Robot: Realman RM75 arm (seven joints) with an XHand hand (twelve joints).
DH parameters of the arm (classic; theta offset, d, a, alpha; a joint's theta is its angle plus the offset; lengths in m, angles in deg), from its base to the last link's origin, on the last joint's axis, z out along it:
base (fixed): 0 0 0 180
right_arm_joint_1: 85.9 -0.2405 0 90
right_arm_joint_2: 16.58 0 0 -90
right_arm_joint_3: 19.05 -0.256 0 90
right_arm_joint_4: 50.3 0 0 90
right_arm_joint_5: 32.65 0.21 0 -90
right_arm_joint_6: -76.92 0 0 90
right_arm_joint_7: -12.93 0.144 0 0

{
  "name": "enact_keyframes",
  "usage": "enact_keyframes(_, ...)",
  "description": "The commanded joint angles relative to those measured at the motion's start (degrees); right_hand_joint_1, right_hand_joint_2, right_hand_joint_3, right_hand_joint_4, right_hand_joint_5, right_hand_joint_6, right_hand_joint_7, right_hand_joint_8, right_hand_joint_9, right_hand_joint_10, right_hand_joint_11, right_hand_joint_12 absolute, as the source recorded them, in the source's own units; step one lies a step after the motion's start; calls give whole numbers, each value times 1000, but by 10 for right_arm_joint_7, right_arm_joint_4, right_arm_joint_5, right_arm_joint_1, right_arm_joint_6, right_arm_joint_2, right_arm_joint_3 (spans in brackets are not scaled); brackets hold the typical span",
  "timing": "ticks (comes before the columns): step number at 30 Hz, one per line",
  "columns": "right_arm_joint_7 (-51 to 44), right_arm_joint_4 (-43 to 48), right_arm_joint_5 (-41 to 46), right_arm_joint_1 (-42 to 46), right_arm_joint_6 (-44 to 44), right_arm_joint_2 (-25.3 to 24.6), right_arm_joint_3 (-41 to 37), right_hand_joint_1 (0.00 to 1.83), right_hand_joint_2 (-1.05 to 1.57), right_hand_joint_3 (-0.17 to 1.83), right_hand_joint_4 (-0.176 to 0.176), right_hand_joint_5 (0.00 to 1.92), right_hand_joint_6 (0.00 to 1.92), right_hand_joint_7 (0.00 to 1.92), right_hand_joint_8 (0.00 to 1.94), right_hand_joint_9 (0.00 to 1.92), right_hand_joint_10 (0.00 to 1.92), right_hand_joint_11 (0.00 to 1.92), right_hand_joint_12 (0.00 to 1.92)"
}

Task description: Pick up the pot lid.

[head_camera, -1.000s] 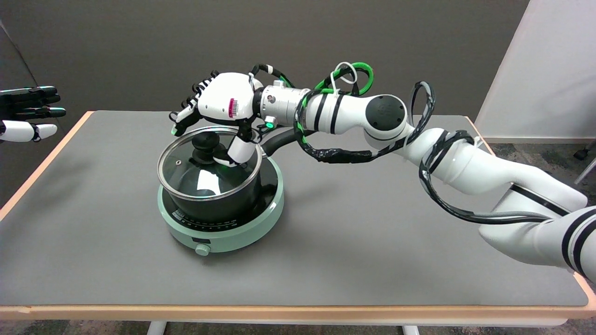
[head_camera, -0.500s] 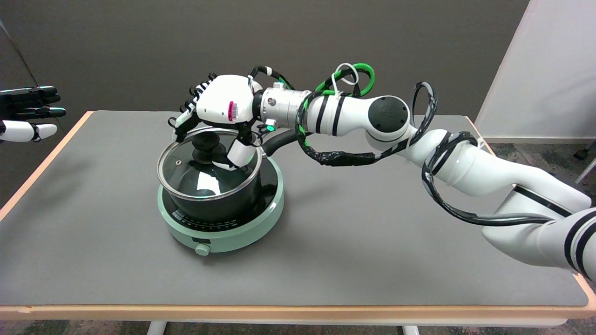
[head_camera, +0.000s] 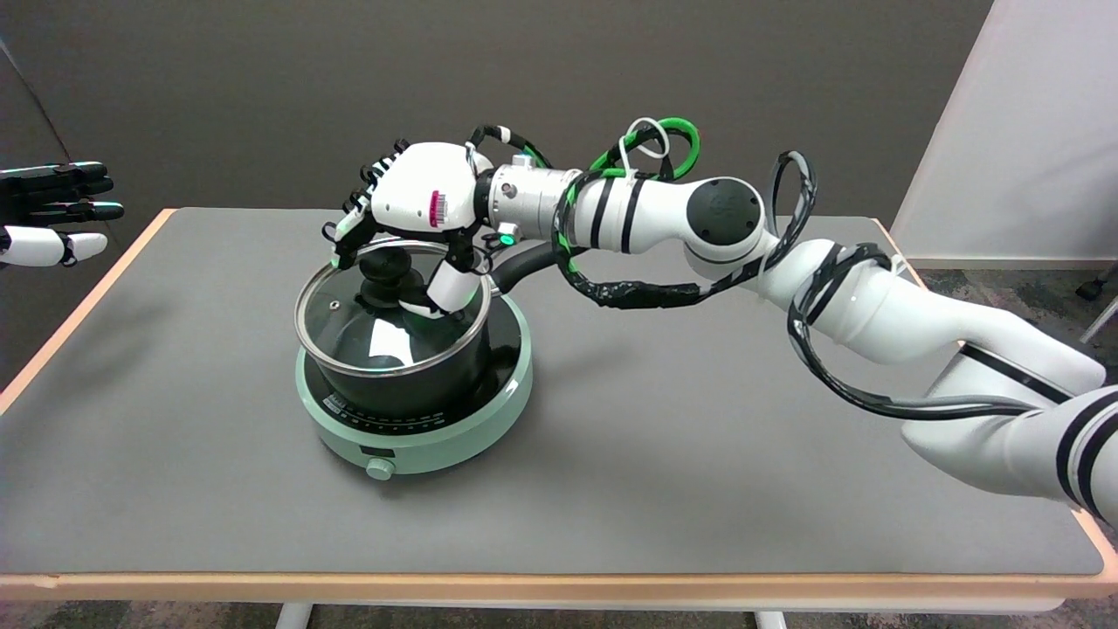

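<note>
We see the right hand (head_camera: 417,196) poised directly over a glass pot lid (head_camera: 349,328). The lid sits flat on a black pot (head_camera: 410,384), which rests on a round pale green hotplate (head_camera: 489,406) on a grey table (head_camera: 699,437). The lid has not yet left the pot.

At the lid's centre, just below the palm, stands a black knob (head_camera: 387,266). The fingers (head_camera: 349,231) curl down on the knob's far side, and the thumb (head_camera: 454,284) reaches down on its near side, its tip at or very near the glass. The knob lies between them, but we cannot tell whether either one is pressing on it, so we cannot say whether the hand is grasping yet.

We judge the lid to be stiff, fairly heavy for its size and breakable, since it is glass with a metal rim (head_camera: 301,336). The glass looks smooth and slippery, a poor place to hold. The knob is the sensible place to take hold, pinched between thumb and fingers beneath its wider top. A straight upward lift would keep the lid level and stop its rim catching on the pot, whose black handle (head_camera: 524,262) runs back under the wrist.
</note>
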Motion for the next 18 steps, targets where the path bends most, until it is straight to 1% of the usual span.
enact_keyframes(1,1,-38,26,-35,10,-9,35,917,591,925,176,636,360,725,264,715,450,448,842)
enact_keyframes(3,1,-42,32,-39,11,-10,41,919,595,922,176,640,368,729,267,717,451,449,842)
enact_keyframes(4,62,4,-25,-69,24,-13,103,920,598,920,176,643,374,730,268,717,452,449,844)
enact_keyframes(5,55,-1,-17,-67,24,-13,98,921,599,920,176,645,376,731,268,718,452,450,844)
enact_keyframes(6,2,-42,36,-44,15,-9,47,920,602,918,176,649,385,733,269,719,452,451,846)
enact_keyframes(14,1,-37,36,-45,15,-3,48,915,617,906,176,661,416,746,279,726,458,455,854)
enact_keyframes(17,-2,-30,36,-45,11,1,48,880,657,866,176,685,490,793,321,743,477,461,851)
enact_keyframes(18,-3,-27,36,-45,9,3,48,866,677,857,176,694,542,821,344,761,506,467,858)
